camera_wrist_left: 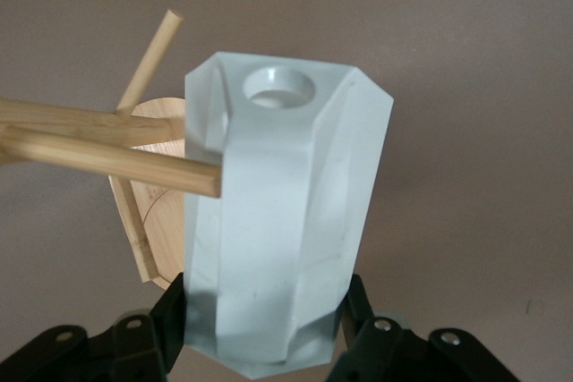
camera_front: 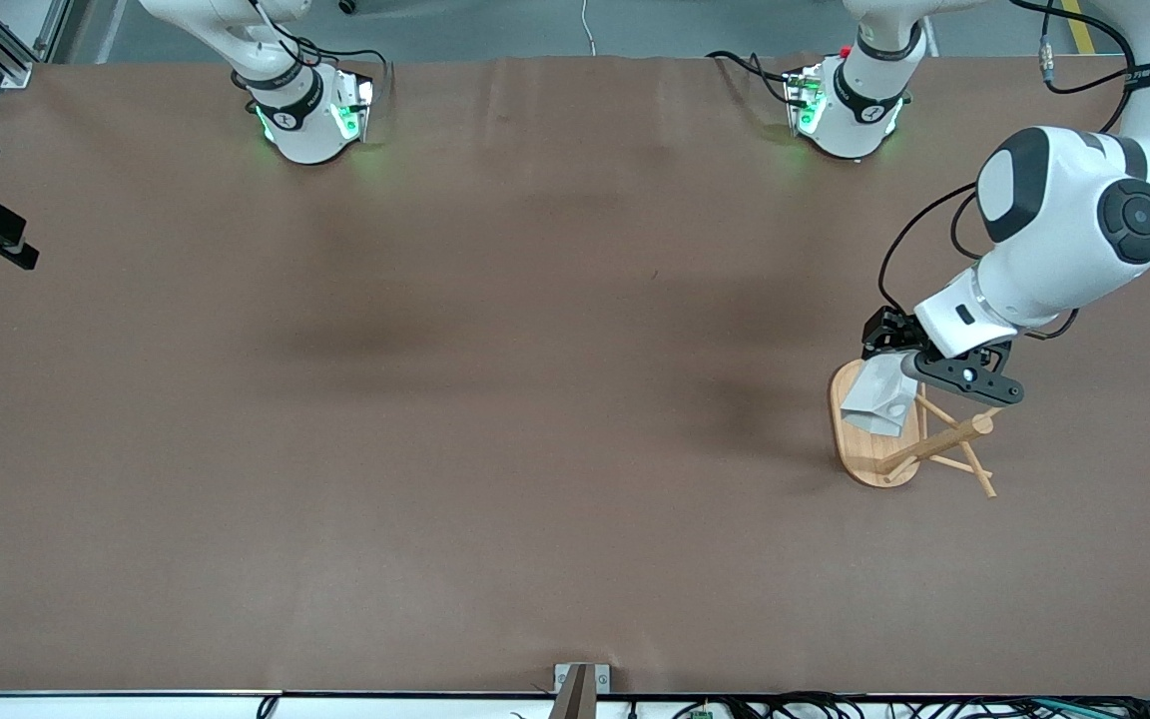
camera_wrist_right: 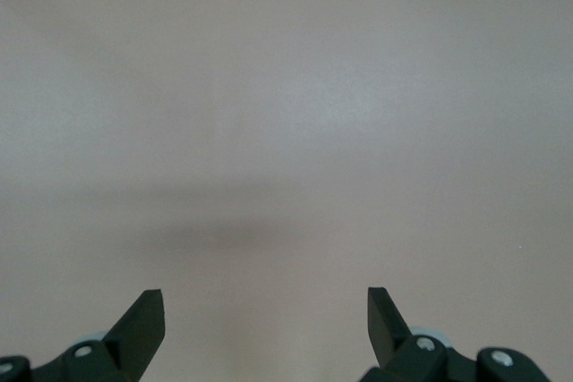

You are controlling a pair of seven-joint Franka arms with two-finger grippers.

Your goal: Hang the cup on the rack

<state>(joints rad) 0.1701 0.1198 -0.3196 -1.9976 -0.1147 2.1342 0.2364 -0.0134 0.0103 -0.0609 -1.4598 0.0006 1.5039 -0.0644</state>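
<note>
My left gripper (camera_front: 886, 371) is shut on the white faceted cup (camera_front: 878, 401) and holds it in the air over the bamboo rack (camera_front: 939, 442), above the rack's oval base (camera_front: 860, 457). In the left wrist view the black fingers (camera_wrist_left: 166, 328) press the cup (camera_wrist_left: 277, 221) on both sides near its bottom. Its blocky handle with the round hole (camera_wrist_left: 279, 87) points toward the camera. One peg (camera_wrist_left: 116, 157) of the rack ends right against the cup's side, beside the handle and not through the hole. My right gripper (camera_wrist_right: 266, 315) stands open over bare table, with nothing in it.
The brown table cover (camera_front: 495, 399) stretches from the rack toward the right arm's end. Both arm bases (camera_front: 305, 110) stand along the table's edge farthest from the front camera. A small metal bracket (camera_front: 581, 689) sits at the nearest edge.
</note>
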